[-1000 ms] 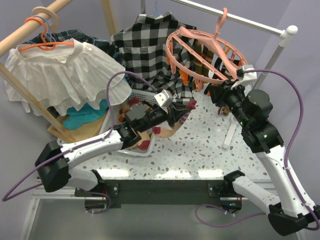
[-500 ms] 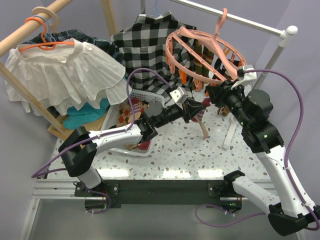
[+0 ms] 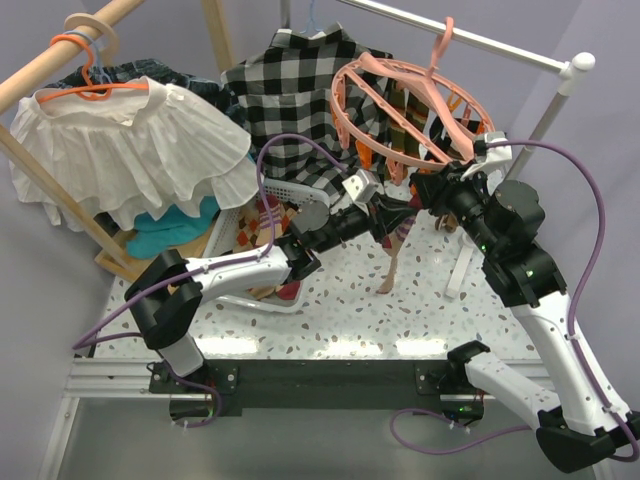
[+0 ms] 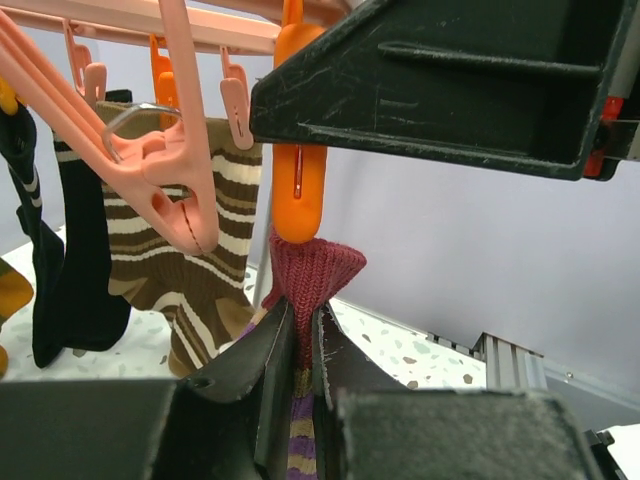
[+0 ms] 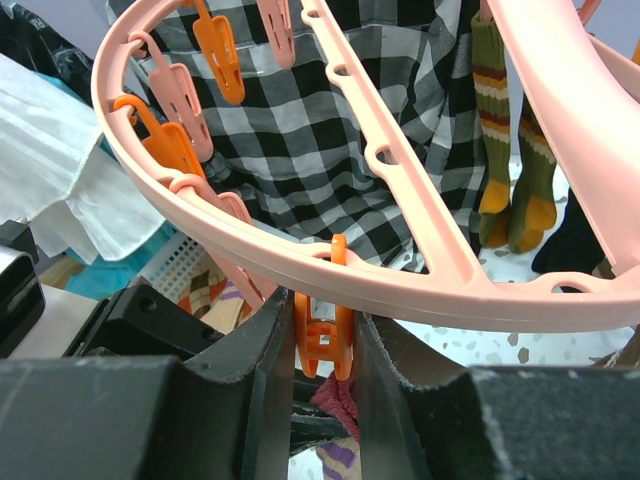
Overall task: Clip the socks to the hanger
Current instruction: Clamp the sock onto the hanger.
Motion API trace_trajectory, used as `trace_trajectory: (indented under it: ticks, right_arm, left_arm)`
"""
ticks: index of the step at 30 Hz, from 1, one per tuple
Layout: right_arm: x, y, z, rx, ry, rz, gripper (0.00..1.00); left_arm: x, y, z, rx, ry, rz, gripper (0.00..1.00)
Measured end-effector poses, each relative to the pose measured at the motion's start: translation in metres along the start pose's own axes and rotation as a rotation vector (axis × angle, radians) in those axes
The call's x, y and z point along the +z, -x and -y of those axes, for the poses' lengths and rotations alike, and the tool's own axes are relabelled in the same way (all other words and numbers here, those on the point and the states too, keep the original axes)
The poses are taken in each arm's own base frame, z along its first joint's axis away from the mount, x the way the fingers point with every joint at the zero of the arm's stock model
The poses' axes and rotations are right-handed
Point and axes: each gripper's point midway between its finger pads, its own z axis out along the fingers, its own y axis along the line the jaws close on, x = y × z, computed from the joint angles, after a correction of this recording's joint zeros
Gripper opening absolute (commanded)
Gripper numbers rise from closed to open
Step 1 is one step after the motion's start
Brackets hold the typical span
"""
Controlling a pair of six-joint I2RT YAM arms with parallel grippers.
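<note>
Left gripper (image 3: pixel 385 215): narrow, fingers pinched on the dark pink cuff of a sock; arm reaches out over the middle of the table, just under the near rim of the hanger.
Held sock (image 4: pixel 310 275): cuff sticks up between the left fingers; the purple-striped rest hangs down toward the table in the top view.
Orange peg (image 4: pixel 298 180): dangles from the ring's near rim, its lower tip touching the top of the cuff; cannot tell if it bites the fabric.
Right gripper (image 5: pixel 325 370): narrow, one finger on each side of the orange peg, gripping it; sits just right of the left gripper.
Hanger (image 3: pixel 395 95): salmon-pink ring with crossbars, tilted, its hook over the white rail (image 3: pixel 500 45) at far right.
Brown striped sock (image 4: pixel 190 270): brown and cream, hangs from the ring just left of the held sock in the left wrist view.
Black sock (image 4: pixel 80 260): hangs further left on the ring.
Olive socks (image 5: pixel 505 150): striped pair with yellow toes, on the far side of the ring.
Checked shirt (image 3: pixel 290 90): black and white, hanging behind the ring, far centre.
White blouse (image 3: pixel 130 145): on the orange coat hanger (image 3: pixel 85 70), far left.
Mesh basket (image 3: pixel 262 195): white, left of centre, patterned fabric inside, partly hidden by the left arm.
Table (image 3: pixel 420 310): speckled white top.
</note>
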Motion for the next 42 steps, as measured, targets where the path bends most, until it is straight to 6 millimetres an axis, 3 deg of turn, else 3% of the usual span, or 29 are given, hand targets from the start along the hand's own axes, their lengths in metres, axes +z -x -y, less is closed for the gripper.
trace_trajectory:
  ticks: [24,42]
  right_arm:
    - [-0.001,-0.001,0.007,-0.023,-0.034,-0.001,0.0]
    - [-0.001,-0.002,0.001,0.004,-0.002,-0.006,0.0]
  left_arm:
    - [0.002,0.007,-0.002,-0.002,0.018,0.022,0.0]
    - [0.005,0.015,-0.002,0.001,0.021,0.039,0.0]
